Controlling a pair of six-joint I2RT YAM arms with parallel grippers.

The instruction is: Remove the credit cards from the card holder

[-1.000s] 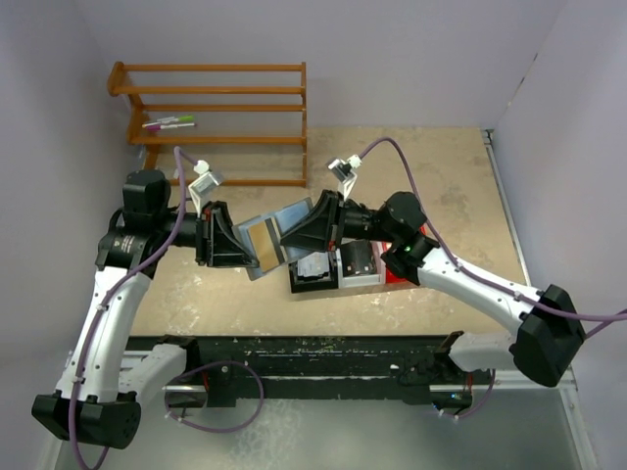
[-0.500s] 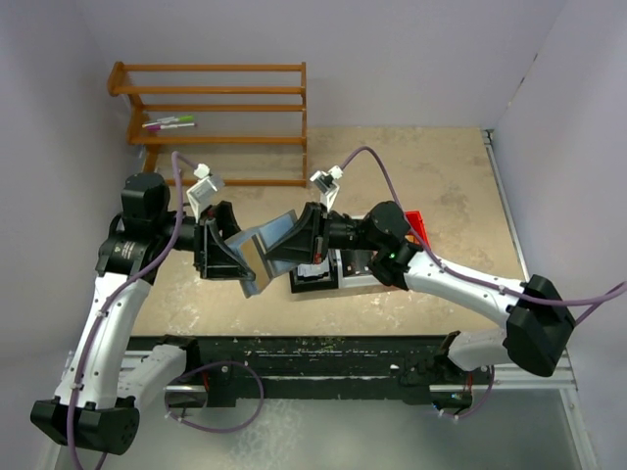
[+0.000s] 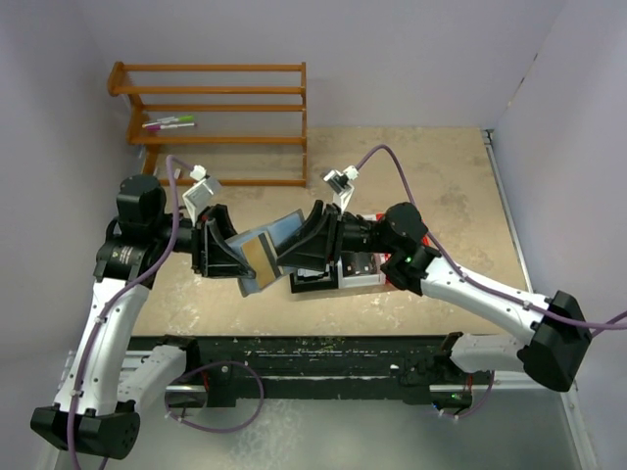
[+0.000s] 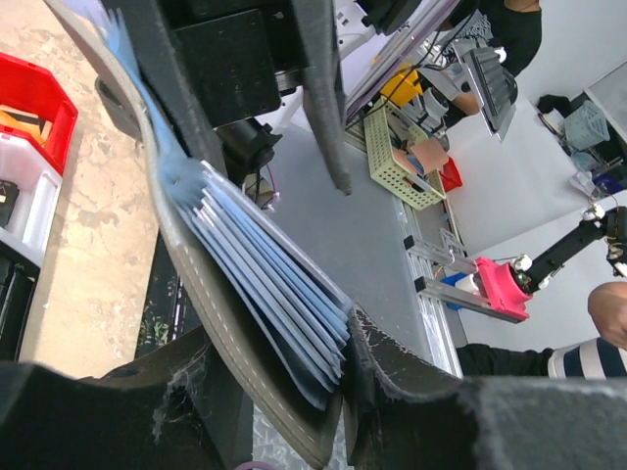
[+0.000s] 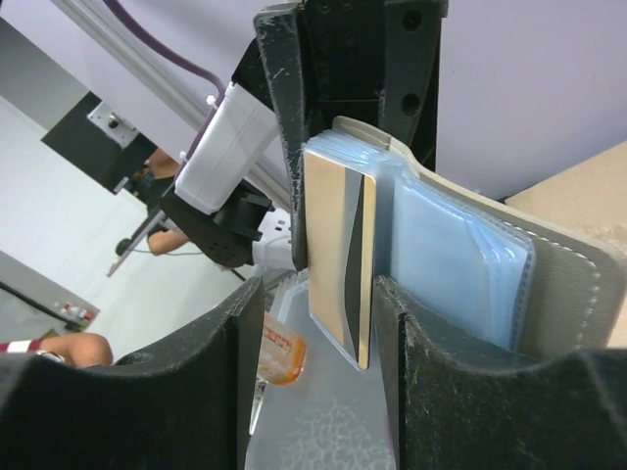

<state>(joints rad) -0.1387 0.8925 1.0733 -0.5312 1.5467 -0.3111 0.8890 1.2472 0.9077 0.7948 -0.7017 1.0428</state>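
Observation:
My left gripper (image 3: pixel 235 260) is shut on the edge of the blue-grey card holder (image 3: pixel 282 227) and holds it open above the table. In the left wrist view my left gripper (image 4: pixel 338 387) pinches the holder (image 4: pixel 245 323) with its blue sleeves fanned out. A tan-gold card (image 3: pixel 258 253) sits in a sleeve of the holder. My right gripper (image 3: pixel 296 249) is open. In the right wrist view its jaws (image 5: pixel 318 382) straddle the tan-gold card (image 5: pixel 328 255) and the black stripe on it, with a gap on the left side. The rest of the holder (image 5: pixel 460 264) lies just right of them. The silvery grey card is not visible.
A black bin (image 3: pixel 313 278), a white bin (image 3: pixel 359 264) and a red bin (image 3: pixel 423 227) sit under my right arm. A wooden rack (image 3: pixel 220 108) with pens stands at the back left. Walls close both sides.
My right gripper moved in left toward the holder, then eased slightly back right. The holder tilted in my left gripper, which shifted a little.

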